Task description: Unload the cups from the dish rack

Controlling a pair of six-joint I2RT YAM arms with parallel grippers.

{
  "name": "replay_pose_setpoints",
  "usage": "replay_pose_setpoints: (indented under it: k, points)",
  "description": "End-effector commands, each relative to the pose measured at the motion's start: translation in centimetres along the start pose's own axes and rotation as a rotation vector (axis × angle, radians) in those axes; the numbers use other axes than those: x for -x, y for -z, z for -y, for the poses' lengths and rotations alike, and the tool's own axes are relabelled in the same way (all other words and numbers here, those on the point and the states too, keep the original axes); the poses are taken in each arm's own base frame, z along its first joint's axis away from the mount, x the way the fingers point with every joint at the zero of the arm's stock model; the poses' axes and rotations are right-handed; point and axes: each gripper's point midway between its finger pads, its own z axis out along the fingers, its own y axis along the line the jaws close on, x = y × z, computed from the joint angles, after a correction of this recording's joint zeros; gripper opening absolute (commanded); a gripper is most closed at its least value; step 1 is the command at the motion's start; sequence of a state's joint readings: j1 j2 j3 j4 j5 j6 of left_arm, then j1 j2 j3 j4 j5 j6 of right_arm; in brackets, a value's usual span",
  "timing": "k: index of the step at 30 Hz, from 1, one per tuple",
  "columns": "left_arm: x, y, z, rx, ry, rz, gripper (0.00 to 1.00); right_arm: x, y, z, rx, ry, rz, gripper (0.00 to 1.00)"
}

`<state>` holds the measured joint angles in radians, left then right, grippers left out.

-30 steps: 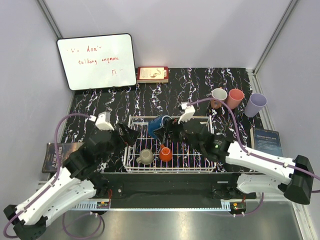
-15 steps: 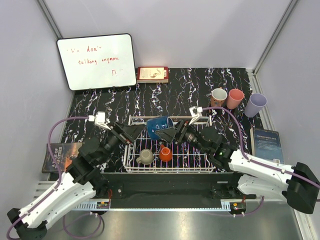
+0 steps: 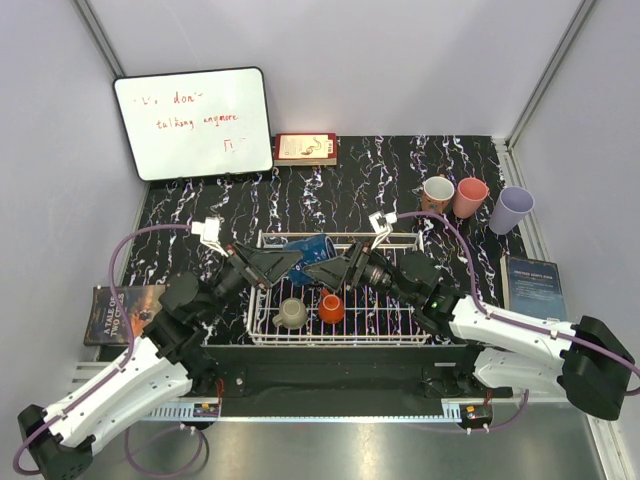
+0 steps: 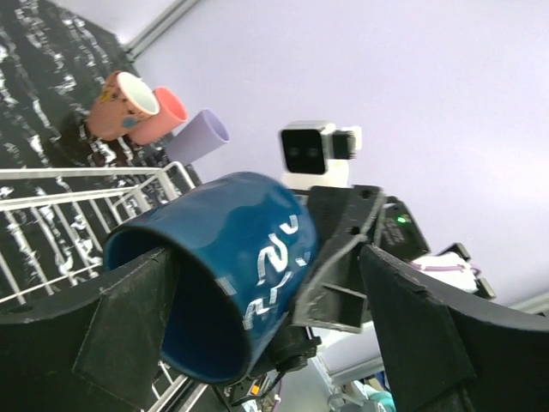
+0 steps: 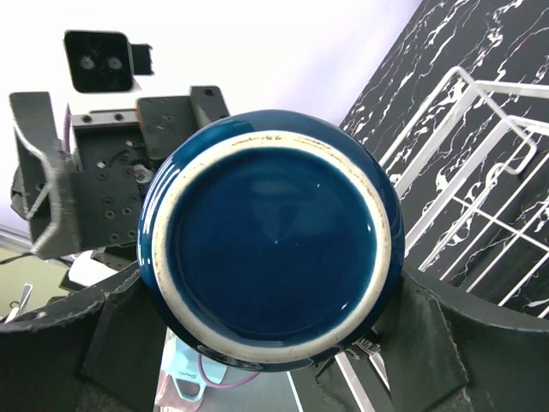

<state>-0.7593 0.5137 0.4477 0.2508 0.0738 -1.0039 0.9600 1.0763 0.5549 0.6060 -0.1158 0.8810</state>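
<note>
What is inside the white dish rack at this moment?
A beige mug and an orange cup sit in the dish rack. The blue mug, the left hand and the right hand cover its far part.

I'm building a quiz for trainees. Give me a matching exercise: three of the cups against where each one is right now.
Things:
1 blue mug
2 orange cup
3 tumbler

Places:
a on the table, right of the rack
b in the rack
c held in the air

Pairs: 1-c; 2-b; 3-a
</note>
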Motion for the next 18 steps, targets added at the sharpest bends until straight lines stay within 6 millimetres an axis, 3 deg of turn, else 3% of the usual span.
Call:
replay_pose_setpoints:
  k: [1, 4, 8, 18]
  points:
    - [1.0, 0.1, 3.3, -0.137, -0.006, 0.020, 0.80, 3.1, -0.2, -5.0, 0.179, 0.002, 0.086, 0.00]
    - [0.5, -0.3, 3.6, -0.159, 0.001, -0.005, 0.70, 2.7, -0.2, -5.0, 0.187, -0.003, 0.074, 0.00]
    - [-0.4, -0.6, 4.7, -0.226, 0.016, -0.056, 0.64, 2.5, -0.4, -5.1, 0.197, -0.004, 0.060, 0.00]
    - [-0.9, -1.1, 5.5, -0.276, 0.020, -0.095, 0.55, 1.2, -0.5, -5.5, 0.242, -0.011, 0.002, 0.00]
